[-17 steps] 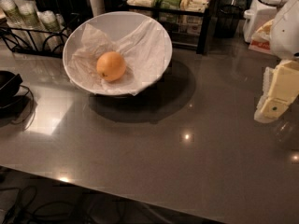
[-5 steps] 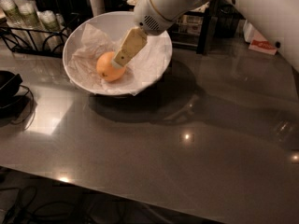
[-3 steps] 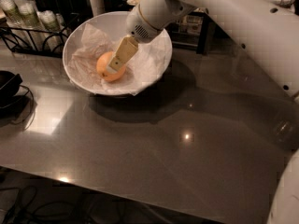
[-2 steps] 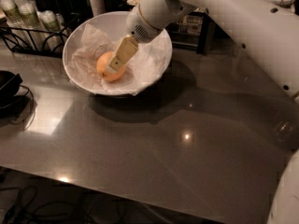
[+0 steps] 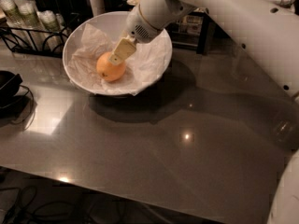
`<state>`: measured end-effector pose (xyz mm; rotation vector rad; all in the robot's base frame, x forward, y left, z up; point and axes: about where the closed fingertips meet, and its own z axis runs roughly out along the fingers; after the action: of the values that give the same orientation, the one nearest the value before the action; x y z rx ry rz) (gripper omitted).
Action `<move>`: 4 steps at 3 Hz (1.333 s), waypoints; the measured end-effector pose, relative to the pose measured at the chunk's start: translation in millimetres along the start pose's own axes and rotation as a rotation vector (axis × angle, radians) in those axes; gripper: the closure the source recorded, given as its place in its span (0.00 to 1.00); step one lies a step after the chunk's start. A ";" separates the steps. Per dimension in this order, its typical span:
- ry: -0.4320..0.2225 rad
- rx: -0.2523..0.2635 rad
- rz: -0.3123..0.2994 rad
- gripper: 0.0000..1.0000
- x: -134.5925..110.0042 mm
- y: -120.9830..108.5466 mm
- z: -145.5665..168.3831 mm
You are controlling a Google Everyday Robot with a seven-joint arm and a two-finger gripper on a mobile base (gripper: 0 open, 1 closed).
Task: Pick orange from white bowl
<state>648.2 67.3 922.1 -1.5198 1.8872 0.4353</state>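
Observation:
The orange (image 5: 110, 69) lies inside the white bowl (image 5: 74, 36), left of its middle, on crumpled white paper. The bowl stands tilted on the dark grey table at the back left. My gripper (image 5: 117, 56) reaches down into the bowl from the upper right on a white arm. Its cream tip rests on the top right of the orange and hides a small part of it. The orange still lies on the paper.
A black wire rack (image 5: 28, 31) with jars stands behind the bowl on the left. A black object with a cable (image 5: 9, 90) lies at the table's left edge. Boxes and containers (image 5: 191, 22) line the back. My white arm (image 5: 243, 27) crosses the upper right.
The arm has come from the right side of the table into the bowl and onto the orange. Over the last second it has hardly moved. The orange stays in place.

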 end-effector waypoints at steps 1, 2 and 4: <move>0.001 -0.018 -0.002 0.37 -0.3 2.7 9.7; 0.005 -0.035 -0.013 0.31 -1.8 3.0 22.8; 0.005 -0.036 -0.013 0.16 -1.7 3.0 23.1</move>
<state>652.1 83.9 906.2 -1.5567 1.8816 0.4619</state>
